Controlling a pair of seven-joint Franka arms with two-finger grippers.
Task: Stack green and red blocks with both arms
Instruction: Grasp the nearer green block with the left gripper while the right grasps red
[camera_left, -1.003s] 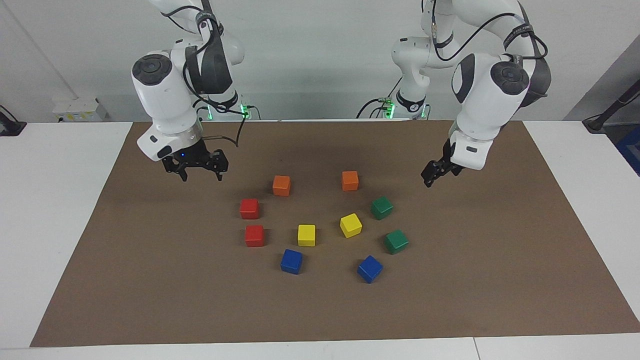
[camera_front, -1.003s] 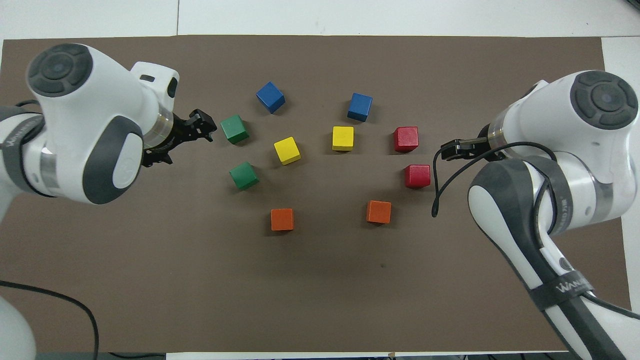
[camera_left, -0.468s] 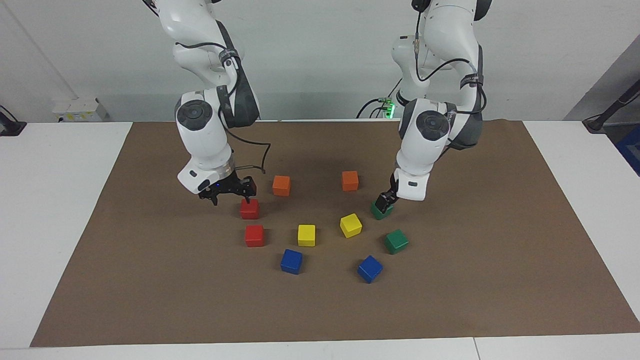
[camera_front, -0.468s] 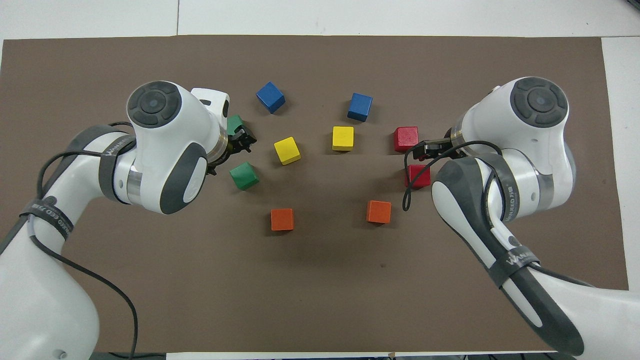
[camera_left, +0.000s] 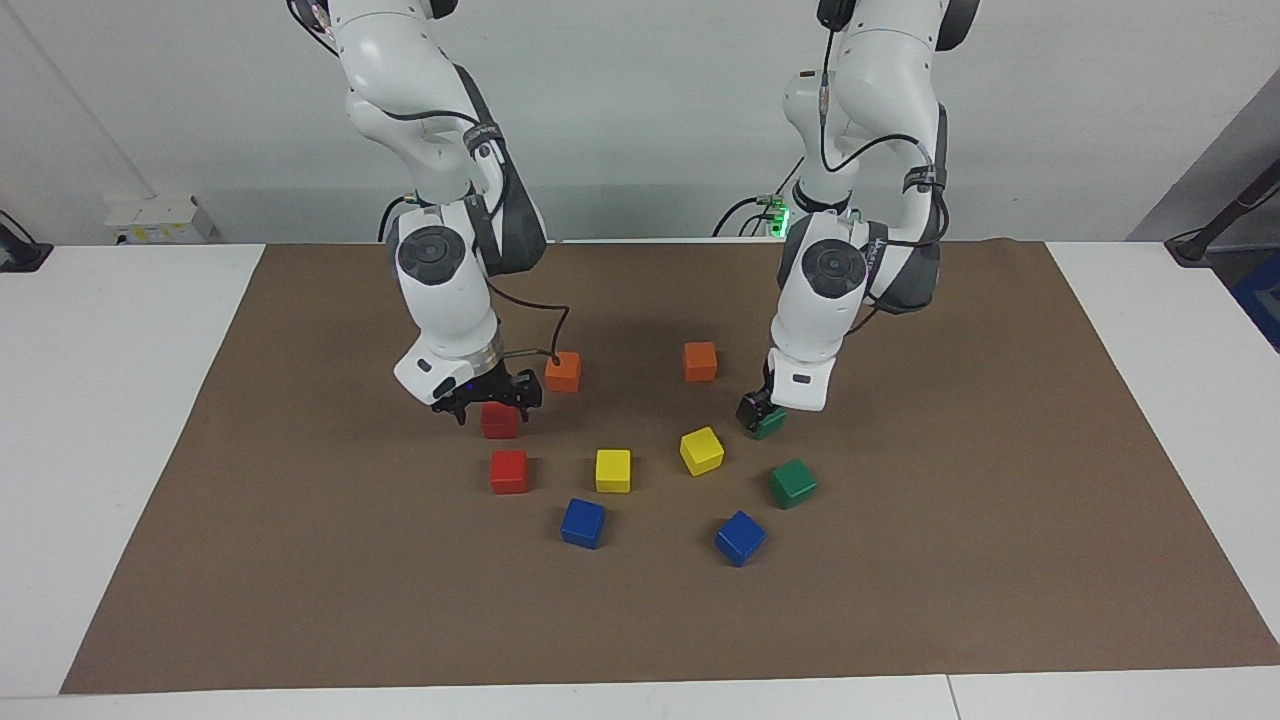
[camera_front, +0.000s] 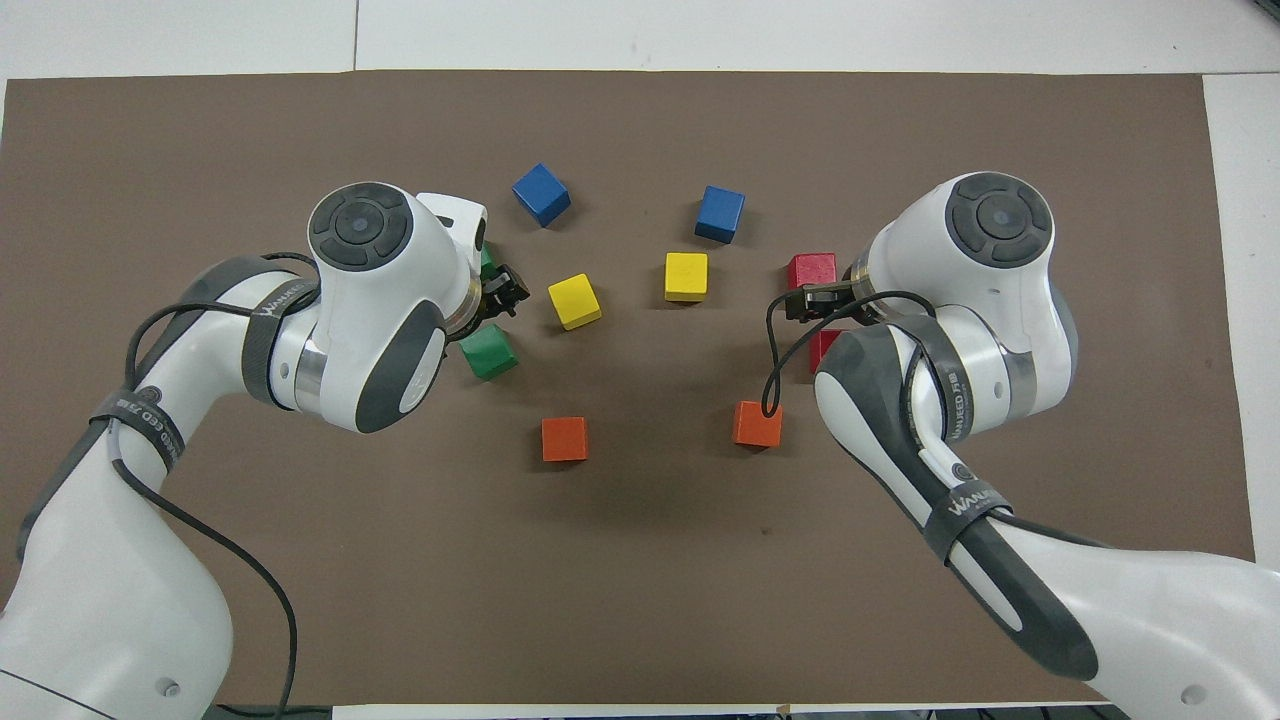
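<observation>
Your right tool hovers above a red block, fingers apart, and your left tool, also apart, hovers above a green block.

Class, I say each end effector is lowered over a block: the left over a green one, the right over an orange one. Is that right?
One slip: the right end effector is at a red block, not orange. The facing view shows it. The left end effector is at a green block, as stated.
</observation>
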